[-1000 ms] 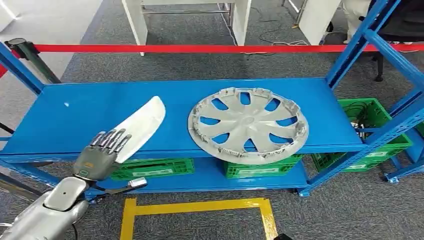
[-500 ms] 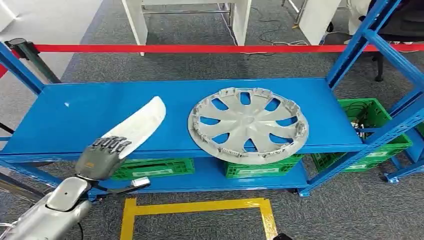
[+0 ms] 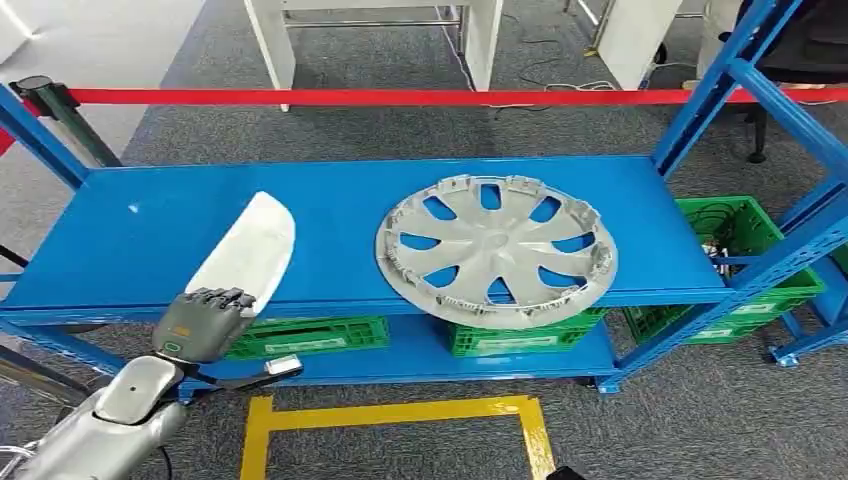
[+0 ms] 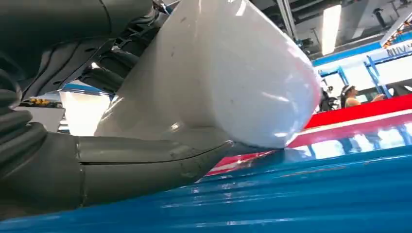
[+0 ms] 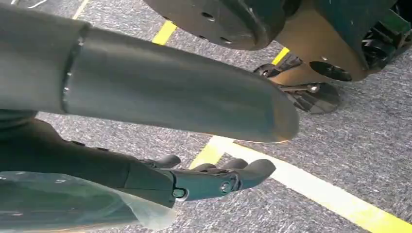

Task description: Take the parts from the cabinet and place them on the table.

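A long white curved part point(image 3: 248, 250) lies near the left front of the blue cabinet shelf point(image 3: 340, 190). My left hand point(image 3: 205, 322) grips its near end at the shelf's front edge. In the left wrist view the white part point(image 4: 218, 77) sits between the thumb point(image 4: 121, 165) on one side and the dark fingers on the other, its far end lifted just off the shelf. A silver wheel cover point(image 3: 497, 250) lies flat on the shelf's right half, overhanging the front edge. My right hand point(image 5: 194, 179) hangs over the carpet, fingers apart and holding nothing.
Green crates point(image 3: 300, 335) point(image 3: 515, 338) sit on the lower shelf, another crate point(image 3: 745, 260) at the right. Blue uprights point(image 3: 720, 80) frame the right side. A red barrier tape point(image 3: 400, 97) runs behind the cabinet. Yellow floor tape point(image 3: 390, 412) marks the carpet in front.
My left hand's fingers have curled around the white part's near end. The part's far end has swung to the left, away from the wheel cover.
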You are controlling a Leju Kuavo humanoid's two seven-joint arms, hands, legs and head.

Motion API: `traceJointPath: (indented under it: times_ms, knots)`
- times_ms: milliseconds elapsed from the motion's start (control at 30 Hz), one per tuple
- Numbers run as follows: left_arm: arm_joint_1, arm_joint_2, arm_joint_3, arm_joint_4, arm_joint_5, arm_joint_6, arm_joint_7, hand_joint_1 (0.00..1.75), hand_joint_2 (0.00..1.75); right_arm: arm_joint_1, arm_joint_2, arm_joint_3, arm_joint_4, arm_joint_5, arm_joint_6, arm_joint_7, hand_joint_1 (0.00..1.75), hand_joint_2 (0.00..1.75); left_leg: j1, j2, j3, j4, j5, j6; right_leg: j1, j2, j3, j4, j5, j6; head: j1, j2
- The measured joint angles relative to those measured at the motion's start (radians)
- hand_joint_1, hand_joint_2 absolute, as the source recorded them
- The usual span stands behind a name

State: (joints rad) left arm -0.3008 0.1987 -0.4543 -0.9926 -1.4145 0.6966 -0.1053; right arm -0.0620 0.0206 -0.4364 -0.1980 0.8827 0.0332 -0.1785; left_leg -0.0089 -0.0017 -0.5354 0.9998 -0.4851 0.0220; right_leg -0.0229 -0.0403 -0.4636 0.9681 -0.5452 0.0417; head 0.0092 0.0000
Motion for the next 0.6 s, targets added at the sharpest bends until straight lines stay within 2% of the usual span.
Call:
traceJointPath:
  times_ms: [367,433,500,533,600]
  knots:
    - [0.003,-0.002,0.035,-0.004,-0.002,0.0,-0.018,1.75,1.75,-0.006,0.0,0.0,0.0,0.012,0.0,0.0,0.0,0.0,0.0,0.0,0.0,0.0,0.0,0.0,0.0,0.0,0.0,0.0,0.0,0.0,0.0,0.0]
    - [0.018,-0.005,0.055,-0.037,-0.012,0.0,-0.026,1.75,1.75,-0.007,0.0,0.0,0.0,0.012,0.0,0.0,0.0,0.0,0.0,0.0,0.0,0.0,0.0,0.0,0.0,0.0,0.0,0.0,0.0,0.0,0.0,0.0]
    - [0.044,-0.021,0.091,-0.102,-0.01,0.001,-0.059,1.75,1.75,-0.006,0.0,0.0,0.0,0.011,-0.002,-0.001,0.0,0.0,0.0,0.0,0.0,0.0,0.0,0.0,0.0,0.0,0.0,0.0,0.0,0.0,0.0,0.0]
    - [0.059,-0.035,0.117,-0.144,-0.007,0.001,-0.089,1.75,1.75,-0.005,0.0,0.0,0.0,0.01,-0.004,-0.002,0.0,1.75,0.0,0.0,0.0,0.0,0.0,0.0,0.0,0.0,0.0,0.0,0.0,0.0,0.0,0.0]
    - [0.09,-0.08,0.178,-0.23,0.032,0.001,-0.188,1.75,1.75,-0.004,0.0,0.0,0.0,0.005,-0.01,-0.005,0.0,1.75,0.0,0.0,-0.001,0.0,0.0,0.0,0.0,0.0,-0.001,0.0,0.0,0.0,0.0,0.0]
